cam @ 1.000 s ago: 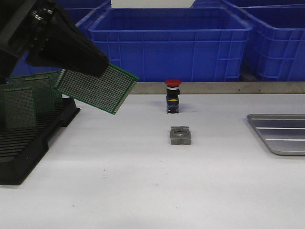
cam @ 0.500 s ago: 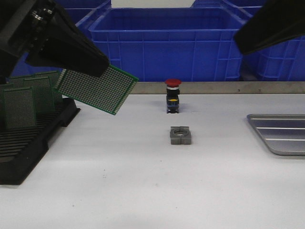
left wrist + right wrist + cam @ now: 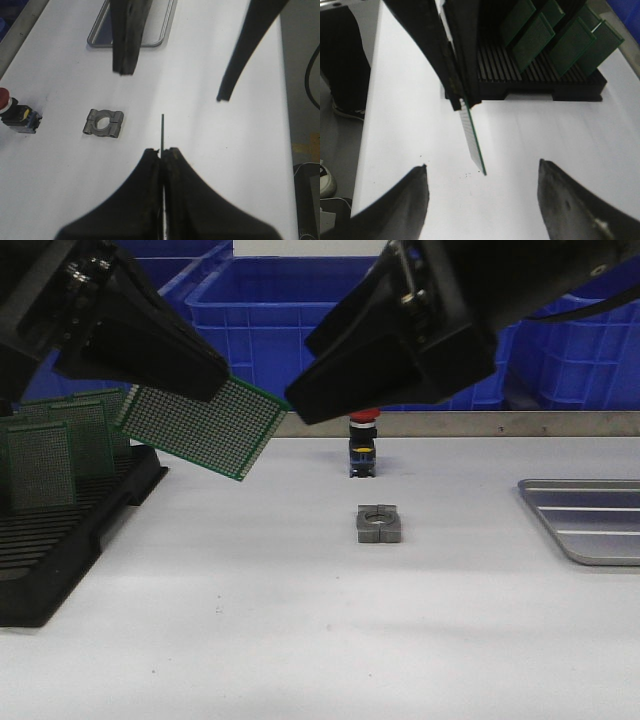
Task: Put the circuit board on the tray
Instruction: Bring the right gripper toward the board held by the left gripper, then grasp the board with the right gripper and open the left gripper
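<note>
The circuit board point(image 3: 203, 427), a green perforated board, hangs tilted above the table at the left, with my left gripper point(image 3: 212, 380) shut on its upper edge. In the left wrist view it shows edge-on point(image 3: 162, 131) between the closed fingers. My right gripper point(image 3: 303, 402) is open just right of the board's free corner. In the right wrist view that corner point(image 3: 479, 159) points into the wide gap of the right gripper point(image 3: 481, 167), touching neither finger. The silver ridged tray point(image 3: 590, 522) lies at the table's right edge, with nothing on the part in view.
A black slotted rack point(image 3: 60, 540) holding several green boards point(image 3: 40, 465) stands at the left. A grey metal clamp block point(image 3: 379, 524) and a red-capped push button point(image 3: 362, 448) sit mid-table. Blue plastic bins point(image 3: 250, 335) line the back behind a metal rail.
My right arm has swept in from the upper right to just beside the held board. The left gripper and the board have not moved.
</note>
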Action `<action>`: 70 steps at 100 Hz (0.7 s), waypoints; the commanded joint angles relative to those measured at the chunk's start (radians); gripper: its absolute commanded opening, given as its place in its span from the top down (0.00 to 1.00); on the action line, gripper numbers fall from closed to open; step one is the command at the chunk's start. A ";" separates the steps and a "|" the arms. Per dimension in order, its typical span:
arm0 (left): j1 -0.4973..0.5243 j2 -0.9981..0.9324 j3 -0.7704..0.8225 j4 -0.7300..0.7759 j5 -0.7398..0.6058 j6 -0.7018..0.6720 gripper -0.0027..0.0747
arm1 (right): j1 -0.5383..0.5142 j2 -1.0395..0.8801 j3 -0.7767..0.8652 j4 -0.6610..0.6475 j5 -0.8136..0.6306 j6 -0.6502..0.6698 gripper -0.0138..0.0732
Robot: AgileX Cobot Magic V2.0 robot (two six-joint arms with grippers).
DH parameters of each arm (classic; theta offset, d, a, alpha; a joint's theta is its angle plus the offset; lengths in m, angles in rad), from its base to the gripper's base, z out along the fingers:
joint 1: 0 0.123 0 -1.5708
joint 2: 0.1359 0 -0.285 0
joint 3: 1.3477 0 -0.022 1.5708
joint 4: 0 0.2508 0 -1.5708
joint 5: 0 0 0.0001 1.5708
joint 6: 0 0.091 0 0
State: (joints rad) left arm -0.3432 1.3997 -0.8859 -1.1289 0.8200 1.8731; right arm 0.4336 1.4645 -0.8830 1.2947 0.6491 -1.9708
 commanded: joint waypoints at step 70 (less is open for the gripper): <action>-0.009 -0.033 -0.028 -0.065 0.004 -0.005 0.60 | 0.054 0.146 -0.133 0.085 0.088 -0.017 0.91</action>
State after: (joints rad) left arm -0.3432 1.3997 -0.8859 -1.1313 0.8153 1.8731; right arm 0.4906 1.6470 -0.9870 1.3142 0.7075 -1.9923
